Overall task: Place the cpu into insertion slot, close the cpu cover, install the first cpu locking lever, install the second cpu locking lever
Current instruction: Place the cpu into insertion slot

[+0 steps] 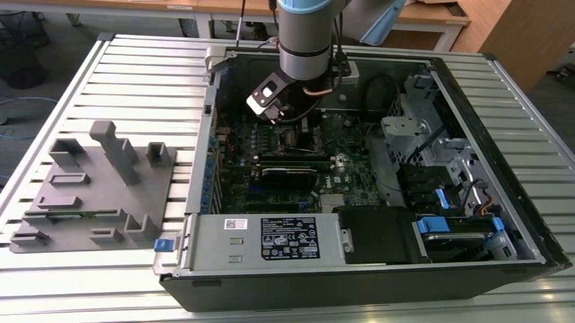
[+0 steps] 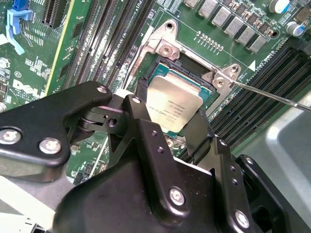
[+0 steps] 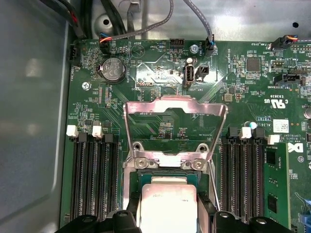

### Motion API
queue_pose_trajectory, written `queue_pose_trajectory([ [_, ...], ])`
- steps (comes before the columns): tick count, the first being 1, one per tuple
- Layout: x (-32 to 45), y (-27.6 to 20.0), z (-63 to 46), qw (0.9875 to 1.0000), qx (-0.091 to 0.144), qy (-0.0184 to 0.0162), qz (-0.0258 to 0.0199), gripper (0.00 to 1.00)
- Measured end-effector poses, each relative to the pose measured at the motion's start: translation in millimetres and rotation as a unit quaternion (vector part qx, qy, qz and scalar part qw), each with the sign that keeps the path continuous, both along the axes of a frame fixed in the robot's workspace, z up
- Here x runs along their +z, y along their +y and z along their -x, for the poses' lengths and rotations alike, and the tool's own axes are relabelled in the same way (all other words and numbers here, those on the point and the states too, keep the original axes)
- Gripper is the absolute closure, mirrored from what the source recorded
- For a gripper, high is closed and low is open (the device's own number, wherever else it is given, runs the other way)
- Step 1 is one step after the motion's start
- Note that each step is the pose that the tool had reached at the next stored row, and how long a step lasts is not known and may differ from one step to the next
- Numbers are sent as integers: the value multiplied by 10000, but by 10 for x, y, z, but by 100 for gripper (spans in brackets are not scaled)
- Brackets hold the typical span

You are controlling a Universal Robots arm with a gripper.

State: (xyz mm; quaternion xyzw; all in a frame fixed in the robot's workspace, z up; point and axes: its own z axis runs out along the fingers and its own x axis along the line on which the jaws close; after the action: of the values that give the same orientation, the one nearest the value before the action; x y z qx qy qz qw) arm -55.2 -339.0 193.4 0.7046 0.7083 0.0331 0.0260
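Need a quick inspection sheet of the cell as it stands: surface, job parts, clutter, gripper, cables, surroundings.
Surface: slatted metal table with an open computer case lying on it.
Job's things: chip is at the socket, but I can't tell if it is seated. Cover frame is hinged up and open. Wire lever is unlatched.
Clutter: grey parts fixture on the table, at the exterior view's left of the case.
Gripper: gripper is low over the socket, fingers closed on the chip's sides.
Cables: grey and black leads run along the board's edge, away from the socket.
Surroundings: wooden desks beyond the table.
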Motion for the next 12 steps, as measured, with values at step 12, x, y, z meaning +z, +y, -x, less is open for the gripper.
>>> queue_pose_trajectory([
  [12,-2,0,0,10000,-12,0,-1,46],
])
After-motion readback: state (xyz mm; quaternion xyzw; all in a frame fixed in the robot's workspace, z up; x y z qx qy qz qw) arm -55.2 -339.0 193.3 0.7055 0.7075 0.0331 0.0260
